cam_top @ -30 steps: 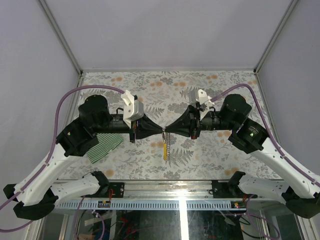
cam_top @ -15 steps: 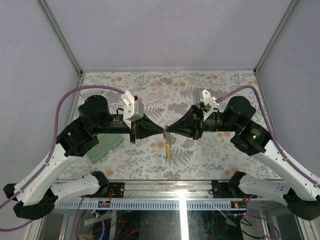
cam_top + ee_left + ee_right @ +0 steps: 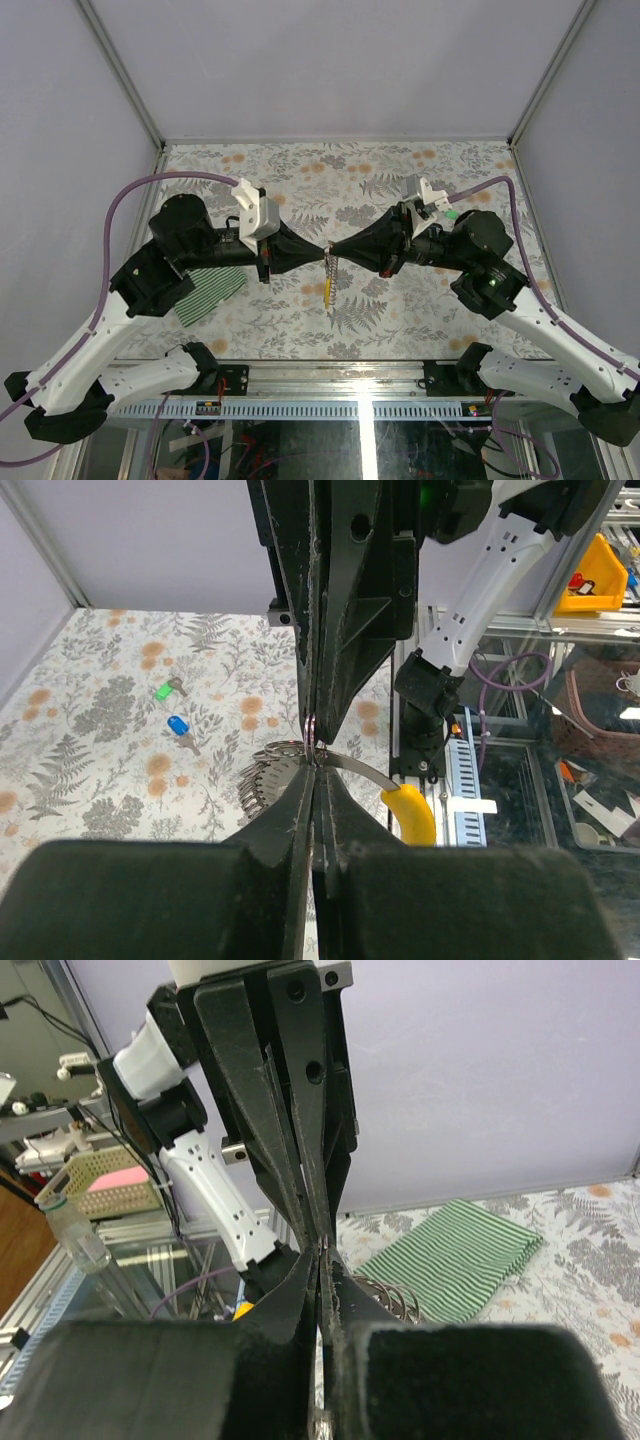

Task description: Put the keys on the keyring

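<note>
1. The keyring (image 3: pixel 328 268) hangs in the air over the middle of the table (image 3: pixel 420 170), caught between the tips of the two arms. Its yellow tag (image 3: pixel 327 291) dangles lowest.
2. The left gripper (image 3: pixel 321 252) has its fingers pressed tight together, the tips nipping the keyring's metal at its top.
3. The right gripper (image 3: pixel 334 252) is pressed together as well. It meets the left one nose to nose and pinches the same ring, and the two pairs of tips touch or all but touch.
4. The blue key (image 3: pixel 178 726) and the green key (image 3: pixel 163 691) lie on the table, near each other but not touching. Both are off the ring and well apart from the grippers.
5. Only the left wrist view shows the keys. It also shows a small ring held in the right gripper's fingertips, the chain loops bunched just below, and the tag curling off to one side.
6. The right wrist view shows the striped cloth (image 3: pixel 452 1258) lying flat on the table beyond the left arm, and a few chain loops just beside its own fingers.
7. The overhead view gives the tip-to-tip pose and shows the cloth partly under the left arm. The keys cannot be made out there.
</note>
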`<state>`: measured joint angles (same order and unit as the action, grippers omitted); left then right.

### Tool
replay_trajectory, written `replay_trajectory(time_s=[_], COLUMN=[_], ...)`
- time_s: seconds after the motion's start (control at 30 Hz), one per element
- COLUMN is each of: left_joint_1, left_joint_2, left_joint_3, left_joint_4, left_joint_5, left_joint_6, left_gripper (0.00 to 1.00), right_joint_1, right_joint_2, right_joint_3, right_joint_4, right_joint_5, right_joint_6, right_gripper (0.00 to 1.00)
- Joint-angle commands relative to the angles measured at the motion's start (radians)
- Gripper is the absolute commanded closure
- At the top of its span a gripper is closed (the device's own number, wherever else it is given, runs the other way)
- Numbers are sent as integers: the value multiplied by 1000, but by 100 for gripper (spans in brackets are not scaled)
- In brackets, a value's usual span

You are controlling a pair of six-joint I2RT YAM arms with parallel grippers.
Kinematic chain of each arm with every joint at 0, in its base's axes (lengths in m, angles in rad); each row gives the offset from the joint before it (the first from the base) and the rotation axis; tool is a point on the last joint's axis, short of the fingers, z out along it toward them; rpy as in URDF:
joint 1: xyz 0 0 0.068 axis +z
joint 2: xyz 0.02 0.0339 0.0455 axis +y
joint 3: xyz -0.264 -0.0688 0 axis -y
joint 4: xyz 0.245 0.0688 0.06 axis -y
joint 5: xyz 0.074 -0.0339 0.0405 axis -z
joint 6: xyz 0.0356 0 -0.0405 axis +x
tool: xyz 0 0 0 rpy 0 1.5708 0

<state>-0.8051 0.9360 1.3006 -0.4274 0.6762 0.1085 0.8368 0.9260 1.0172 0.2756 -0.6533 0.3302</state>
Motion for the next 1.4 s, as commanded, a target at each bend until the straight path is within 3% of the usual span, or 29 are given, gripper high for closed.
replay_trajectory(time_s=[0.0,0.27,0.77,1.0,1.37], left_joint_1=[-2,-2,-2,-2,-3], left_joint_2=[-21,-37,-45,-77,-122], left_joint_3=[-22,-32,-98,-163,-257], left_joint_4=[118,209,416,567,770], left_joint_5=[-18,10,63,10,-105], left_joint_6=[-46,-106,-248,-343,-443], left_gripper=[100,100,97,76,71], right_joint_1=[-1,-1,-1,-1,-1], right_joint_2=[-29,-16,2,10,29], right_joint_3=[-22,-82,-121,-106,-93], right_joint_4=[298,542,710,721,715], right_joint_5=[73,128,208,163,118], right_joint_6=[80,136,173,179,182], right_gripper=[100,100,100,100,100])
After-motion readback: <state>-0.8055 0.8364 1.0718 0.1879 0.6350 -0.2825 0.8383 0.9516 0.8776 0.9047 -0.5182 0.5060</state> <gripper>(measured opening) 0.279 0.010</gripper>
